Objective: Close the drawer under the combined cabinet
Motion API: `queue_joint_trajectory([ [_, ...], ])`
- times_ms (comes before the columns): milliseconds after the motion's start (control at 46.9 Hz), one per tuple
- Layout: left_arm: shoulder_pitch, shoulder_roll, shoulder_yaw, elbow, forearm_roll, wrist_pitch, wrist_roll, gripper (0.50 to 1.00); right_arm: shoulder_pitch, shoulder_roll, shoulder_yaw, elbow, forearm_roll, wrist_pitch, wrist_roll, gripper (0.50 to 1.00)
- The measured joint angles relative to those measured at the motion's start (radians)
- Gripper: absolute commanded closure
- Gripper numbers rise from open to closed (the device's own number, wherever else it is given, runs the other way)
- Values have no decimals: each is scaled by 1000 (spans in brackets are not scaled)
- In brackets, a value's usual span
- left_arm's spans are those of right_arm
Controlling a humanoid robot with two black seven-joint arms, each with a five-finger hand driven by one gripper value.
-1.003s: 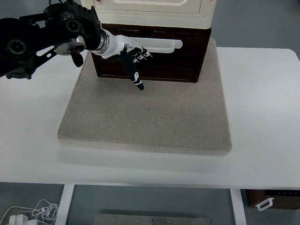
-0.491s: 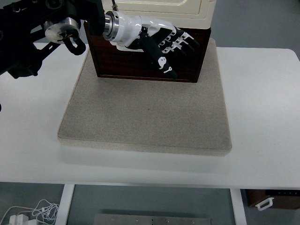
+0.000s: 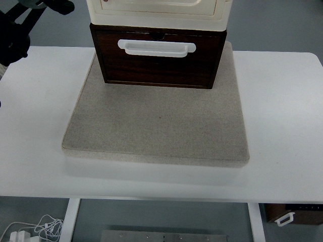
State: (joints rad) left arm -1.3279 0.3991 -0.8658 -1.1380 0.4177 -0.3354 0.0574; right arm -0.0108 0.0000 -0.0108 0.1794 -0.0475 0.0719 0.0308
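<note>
The dark wooden drawer (image 3: 159, 63) with a white handle (image 3: 156, 47) sits under the cream cabinet (image 3: 159, 12) at the back of the grey mat (image 3: 159, 126). Its front stands slightly forward of the cabinet above. Only a black part of my left arm (image 3: 20, 25) shows at the top left corner, well away from the drawer. Neither hand is visible.
The mat lies on a white table (image 3: 282, 111). White cables (image 3: 35, 229) lie on the floor at the bottom left, and a brown box (image 3: 292, 214) shows at the bottom right.
My left hand was in front of the drawer by the handle; it has pulled back up and left out of view. The handle is now uncovered.
</note>
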Motion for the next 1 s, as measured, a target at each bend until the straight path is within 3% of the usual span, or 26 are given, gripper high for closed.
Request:
queue_joint_trajectory([
  [235, -12, 0, -160, 69, -10, 125, -24, 506, 0, 0, 0, 0, 0, 0, 0, 548],
  [363, -24, -1, -221, 138, -9, 156, -24, 506, 0, 0, 0, 0, 0, 0, 0, 548],
  [1003, -88, 28, -347, 554, -108, 185, -32, 506, 0, 0, 0, 0, 0, 0, 0, 548],
])
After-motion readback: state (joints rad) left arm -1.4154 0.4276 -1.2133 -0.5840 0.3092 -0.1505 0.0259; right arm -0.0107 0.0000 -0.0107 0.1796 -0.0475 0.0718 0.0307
